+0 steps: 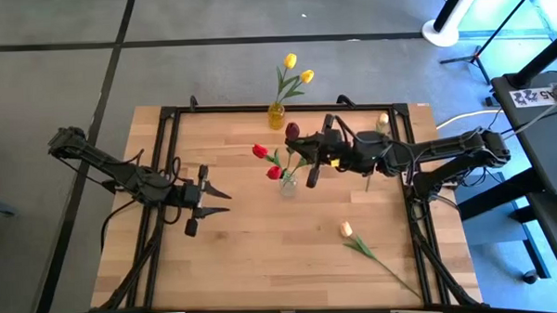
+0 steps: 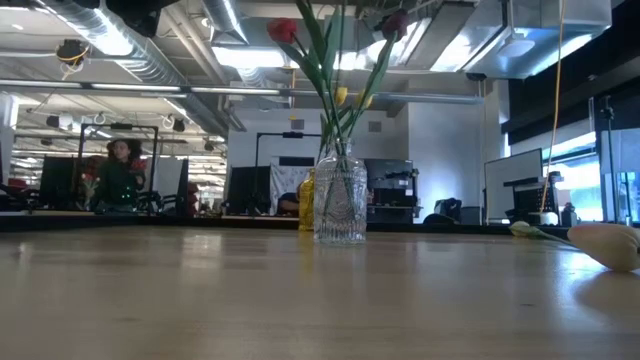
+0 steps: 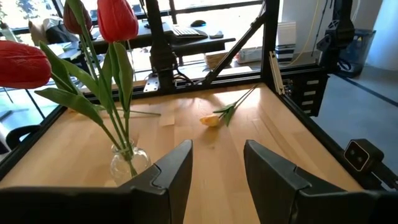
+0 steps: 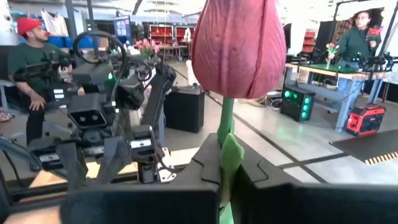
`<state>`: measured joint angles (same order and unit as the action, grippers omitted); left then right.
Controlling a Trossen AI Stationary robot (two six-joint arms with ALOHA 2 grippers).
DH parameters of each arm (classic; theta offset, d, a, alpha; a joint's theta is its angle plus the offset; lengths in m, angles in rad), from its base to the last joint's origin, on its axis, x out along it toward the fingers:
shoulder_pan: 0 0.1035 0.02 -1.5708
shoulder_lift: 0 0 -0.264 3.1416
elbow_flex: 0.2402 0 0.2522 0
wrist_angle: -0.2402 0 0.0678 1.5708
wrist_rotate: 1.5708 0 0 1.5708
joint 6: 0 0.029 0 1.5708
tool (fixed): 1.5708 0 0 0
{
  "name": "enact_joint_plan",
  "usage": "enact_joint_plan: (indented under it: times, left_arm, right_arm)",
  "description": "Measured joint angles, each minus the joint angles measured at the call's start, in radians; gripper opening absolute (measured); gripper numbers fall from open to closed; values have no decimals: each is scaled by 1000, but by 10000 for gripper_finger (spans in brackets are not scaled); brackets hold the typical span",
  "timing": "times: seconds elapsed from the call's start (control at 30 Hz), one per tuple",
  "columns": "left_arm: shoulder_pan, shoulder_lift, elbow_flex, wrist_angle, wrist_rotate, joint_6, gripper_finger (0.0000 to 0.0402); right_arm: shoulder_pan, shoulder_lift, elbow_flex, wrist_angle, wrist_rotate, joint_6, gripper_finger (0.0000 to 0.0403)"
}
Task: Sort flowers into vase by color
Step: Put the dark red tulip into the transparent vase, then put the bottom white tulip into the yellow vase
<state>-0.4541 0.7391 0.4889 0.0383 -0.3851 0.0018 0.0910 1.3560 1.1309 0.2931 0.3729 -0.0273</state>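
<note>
A clear glass vase (image 1: 288, 185) (image 2: 340, 200) (image 3: 126, 163) stands mid-table with two red tulips (image 1: 259, 151) (image 3: 117, 18) in it. A yellow vase (image 1: 276, 116) at the far edge holds two yellow tulips (image 1: 291, 60). My right gripper (image 1: 307, 163) (image 4: 231, 171) hovers just right of the clear vase, shut on a maroon tulip (image 1: 292, 131) (image 4: 239, 37) (image 2: 395, 25). A cream tulip (image 1: 346, 229) (image 3: 211, 120) (image 2: 605, 243) lies flat on the table near the right front. My left gripper (image 1: 220, 201) (image 3: 217, 168) waits open, left of the clear vase. My right gripper pinches the maroon tulip's green stem (image 4: 226, 127) between its two fingers, a short way below the head. The fingers come level from the table's right and lie across the stem. The tulip stands nearly upright, head above the fingers; in the low view its stem slants down into the clear vase's mouth.
Black frame rails (image 1: 171, 142) run along the table's left, right and far edges. A small cream object (image 1: 382, 120) sits at the far right corner. People show in the room beyond the table. Bare wood (image 1: 263, 259) lies in the near half of the table.
</note>
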Motion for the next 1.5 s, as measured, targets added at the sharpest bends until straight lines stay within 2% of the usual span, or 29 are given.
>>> enact_joint_plan:
  times: [0.47, 0.77, 1.0, 1.13, 1.27, 1.5]
  left_arm:
    - [0, 0, 0, 0, 0, -2, 141]
    - [0, 0, 0, 0, 0, -3, 141]
    - [0, -6, 0, -5, 1, -28, 141]
    - [0, -37, 0, -44, 1, -68, 148]
    - [0, -85, 0, -90, 1, -119, 162]
    - [0, -130, 0, -182, 0, -158, 180]
  right_arm:
    - [0, -17, 0, -24, 17, -5, 5]
    - [0, 67, 0, -43, 51, -4, 7]
    - [0, 103, 0, -198, 87, 70, 16]
    - [0, 104, 0, -286, 108, 131, 52]
    - [0, 101, 3, -299, 98, 131, 114]
    - [1, 100, 147, -521, 88, 133, 231]
